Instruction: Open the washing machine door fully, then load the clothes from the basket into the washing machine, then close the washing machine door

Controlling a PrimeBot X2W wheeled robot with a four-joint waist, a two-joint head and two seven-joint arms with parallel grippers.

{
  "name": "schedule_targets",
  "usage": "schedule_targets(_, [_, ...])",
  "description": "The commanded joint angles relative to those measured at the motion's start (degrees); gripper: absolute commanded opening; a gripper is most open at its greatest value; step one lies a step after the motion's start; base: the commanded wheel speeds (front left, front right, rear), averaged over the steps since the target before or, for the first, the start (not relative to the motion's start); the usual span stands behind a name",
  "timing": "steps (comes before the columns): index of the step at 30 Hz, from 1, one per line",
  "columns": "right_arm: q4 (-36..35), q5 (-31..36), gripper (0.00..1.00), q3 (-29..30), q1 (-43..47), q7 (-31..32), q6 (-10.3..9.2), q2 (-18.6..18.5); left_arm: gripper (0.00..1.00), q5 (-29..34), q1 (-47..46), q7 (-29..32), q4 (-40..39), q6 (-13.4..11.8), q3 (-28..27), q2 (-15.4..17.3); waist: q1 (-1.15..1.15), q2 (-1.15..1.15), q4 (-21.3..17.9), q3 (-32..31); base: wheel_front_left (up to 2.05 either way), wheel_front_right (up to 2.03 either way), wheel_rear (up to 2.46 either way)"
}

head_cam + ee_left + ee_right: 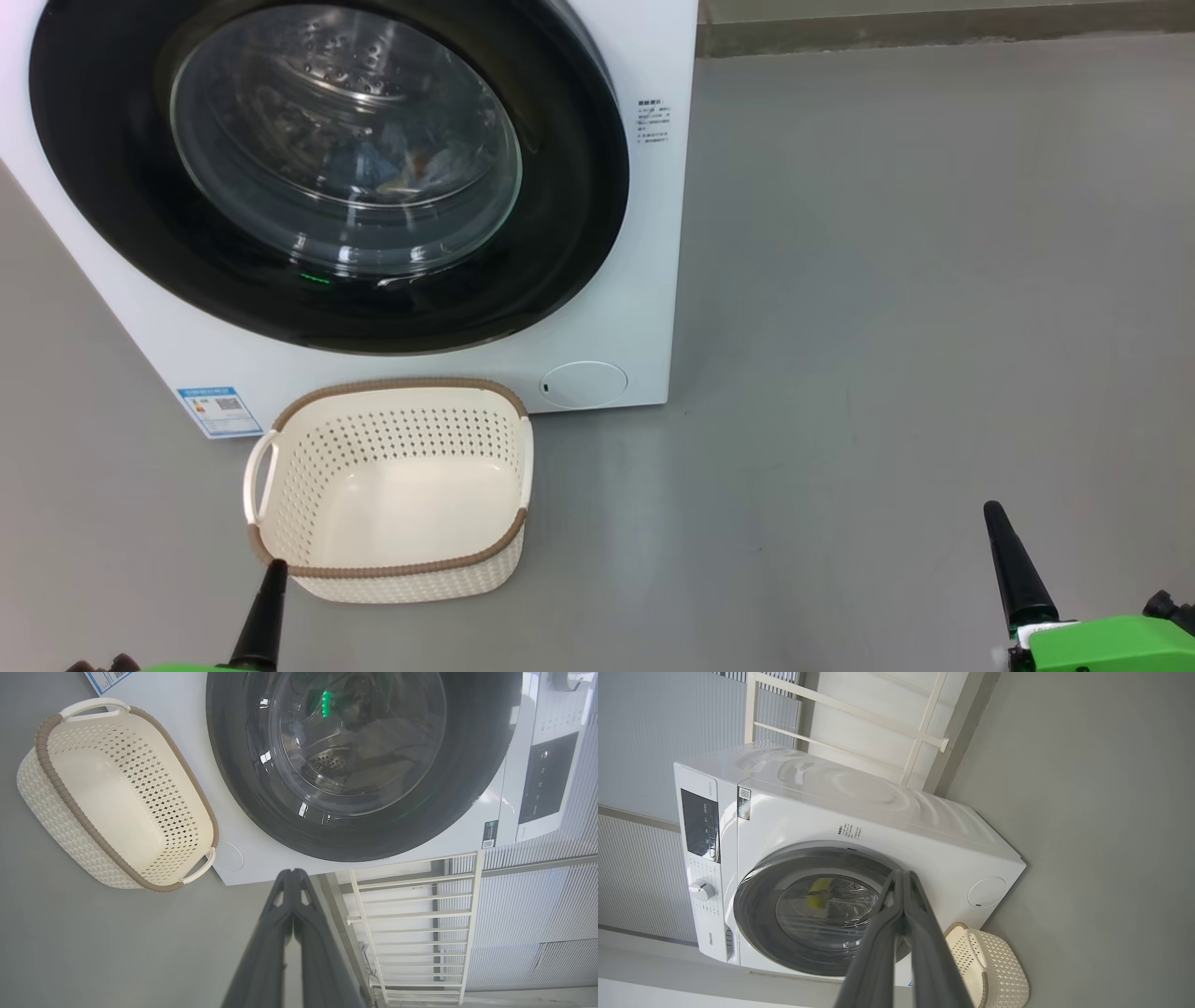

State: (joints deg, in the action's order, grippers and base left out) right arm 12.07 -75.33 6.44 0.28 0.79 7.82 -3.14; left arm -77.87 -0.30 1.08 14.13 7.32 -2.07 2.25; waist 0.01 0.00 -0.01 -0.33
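Observation:
The washing machine (644, 308) stands on the floor with its door (560, 233) shut flat against the front. Through the glass bowl I see blue clothes (401, 168) with an orange spot lying in the drum. The basket (401, 439) sits on the floor just in front of the machine, its bare bottom showing. My left gripper (276, 566) is shut, its tip at the basket's near left corner. My right gripper (992, 509) is shut, high above the floor well right of the basket. The wrist views show the left gripper (293, 871) and the right gripper (902, 872) with fingers pressed together, holding nothing.
A small round white flap (583, 384) and a blue energy label (218, 412) mark the machine's lower front. Grey floor (887, 327) stretches to the right. A white rail frame (420, 914) stands beside the machine, and the control panel (700, 821) is at its top.

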Motion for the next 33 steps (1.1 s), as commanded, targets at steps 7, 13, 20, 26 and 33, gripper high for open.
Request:
schedule_targets(7, [-0.35, -5.79, 0.00, -1.15, -3.71, 1.53, -0.28, -0.73, 0.00, -5.02, -3.52, 1.53, -0.74, 0.14, -2.20, 1.23, 0.00, 0.00, 0.00, 0.15, 0.00, 0.00, 0.00])
schedule_targets(13, [0.40, -9.82, 0.00, -1.17, -4.59, 2.57, -0.29, -0.72, 0.00, -8.37, -4.28, 2.56, -0.53, 0.15, -2.63, 1.27, 0.00, 0.00, 0.01, 0.27, 0.00, 0.00, 0.00])
schedule_targets(20, [1.26, -14.51, 0.00, -1.19, -5.60, 3.78, -0.31, -0.70, 0.00, -12.27, -5.17, 3.76, -0.29, 0.16, -3.13, 1.31, 0.00, 0.00, 0.01, 0.41, 0.00, 0.00, 0.00])
schedule_targets(26, [1.88, -17.89, 0.00, -1.19, -6.34, 4.68, -0.33, -0.67, 0.00, -15.08, -5.81, 4.65, -0.11, 0.16, -3.50, 1.33, 0.00, 0.00, 0.01, 0.51, 0.00, 0.00, 0.00])
schedule_targets(33, [1.89, -17.79, 0.00, -1.08, -6.35, 4.78, -0.33, -0.59, 0.00, -15.01, -5.82, 4.72, -0.11, 0.16, -3.59, 1.27, 0.00, 0.00, 0.01, 0.51, 0.00, 0.00, 0.00])
